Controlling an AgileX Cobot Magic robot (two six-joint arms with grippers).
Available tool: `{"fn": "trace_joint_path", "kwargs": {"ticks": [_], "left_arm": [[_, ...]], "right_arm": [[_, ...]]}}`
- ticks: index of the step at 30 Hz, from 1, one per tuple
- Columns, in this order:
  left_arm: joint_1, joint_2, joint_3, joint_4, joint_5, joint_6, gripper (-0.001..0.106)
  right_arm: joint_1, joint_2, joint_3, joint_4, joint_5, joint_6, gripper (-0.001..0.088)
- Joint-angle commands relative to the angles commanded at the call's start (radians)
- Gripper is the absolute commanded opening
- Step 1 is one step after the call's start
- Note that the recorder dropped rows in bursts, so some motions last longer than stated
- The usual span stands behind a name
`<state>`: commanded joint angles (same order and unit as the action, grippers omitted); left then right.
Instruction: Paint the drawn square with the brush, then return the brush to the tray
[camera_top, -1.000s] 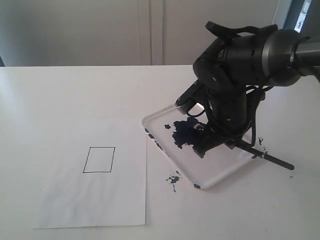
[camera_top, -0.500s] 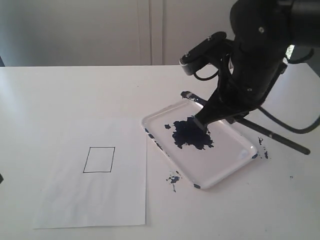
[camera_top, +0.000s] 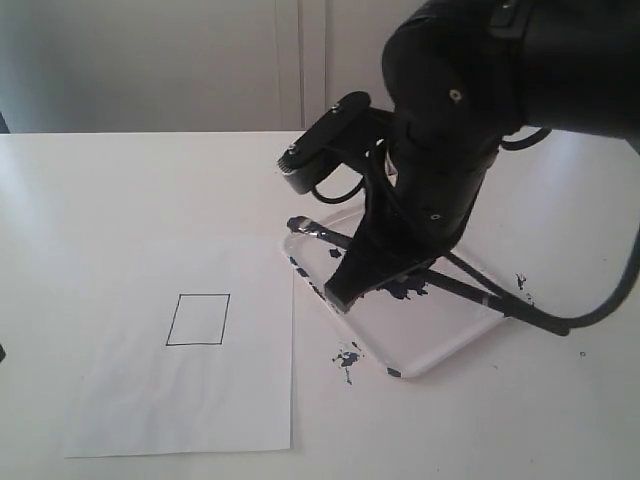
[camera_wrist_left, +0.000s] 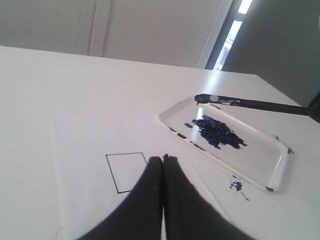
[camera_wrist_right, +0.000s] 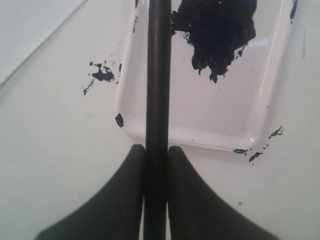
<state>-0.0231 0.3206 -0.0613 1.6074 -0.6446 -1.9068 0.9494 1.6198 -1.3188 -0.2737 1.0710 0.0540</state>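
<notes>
Swinging off the paint, the right pincer (camera_wrist_right: 157, 150), clenched on the brush (camera_wrist_right: 158, 75), has carried the loaded tip to the tray (camera_top: 430, 335) rim, heading for the paper on the left. The square (camera_top: 198, 320) there is unpainted. The left pincer (camera_wrist_left: 163, 159) is closed, empty.

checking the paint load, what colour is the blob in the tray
Dark blue; the blob in the tray shows best in the left wrist view.
</notes>
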Motion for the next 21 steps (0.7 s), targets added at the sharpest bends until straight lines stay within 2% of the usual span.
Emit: {"fn": "trace_joint_path", "kwargs": {"ticks": [10, 17, 21], "left_arm": [[0.000, 0.316, -0.091, -0.023, 0.055, 0.029, 0.000], [0.000, 0.580, -0.133, -0.143, -0.046, 0.194, 0.000], [0.000, 0.716, -0.157, -0.157, -0.070, 0.224, 0.000]], "right_arm": [[0.077, 0.047, -0.067, 0.014, 0.000, 0.000, 0.0000], [0.091, 0.080, -0.087, 0.021, 0.030, 0.000, 0.0000], [0.091, 0.111, -0.087, 0.027, 0.033, -0.006, 0.0000]]}}
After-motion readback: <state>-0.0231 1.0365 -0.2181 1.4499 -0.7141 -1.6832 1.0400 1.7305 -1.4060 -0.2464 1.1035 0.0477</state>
